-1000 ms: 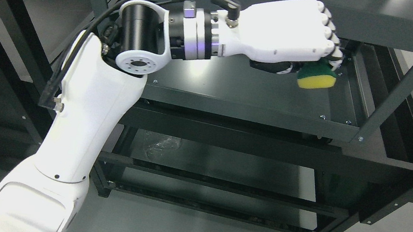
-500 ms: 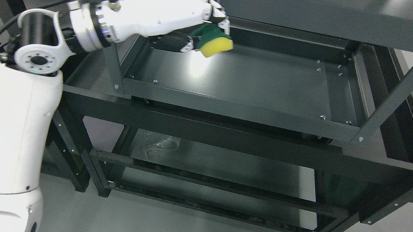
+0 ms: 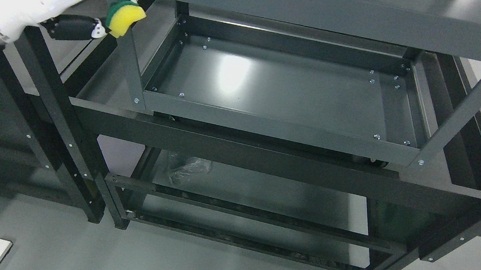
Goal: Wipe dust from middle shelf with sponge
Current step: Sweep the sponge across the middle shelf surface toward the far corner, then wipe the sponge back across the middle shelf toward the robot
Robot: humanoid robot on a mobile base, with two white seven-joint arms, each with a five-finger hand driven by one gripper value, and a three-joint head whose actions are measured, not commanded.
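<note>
My white left hand (image 3: 99, 5) is at the upper left, outside the rack's front-left post, with its fingers curled around a yellow and green sponge (image 3: 124, 20). The sponge hangs in the air to the left of the dark grey middle shelf (image 3: 274, 88), not touching it. That shelf is a shallow metal tray with raised edges, and its glossy surface reflects a light. The right arm does not show.
The rack's top shelf (image 3: 313, 3) overhangs the middle one. A front-left post (image 3: 131, 65) and a front-right post (image 3: 467, 104) frame the opening. A crumpled clear plastic wrap (image 3: 185, 167) lies on the lower shelf. A second dark rack (image 3: 41, 95) stands at the left.
My left hand has swept the sponge from the shelf's right end across to the left and out past the front-left post. The arm has drawn back toward the picture's left edge.
</note>
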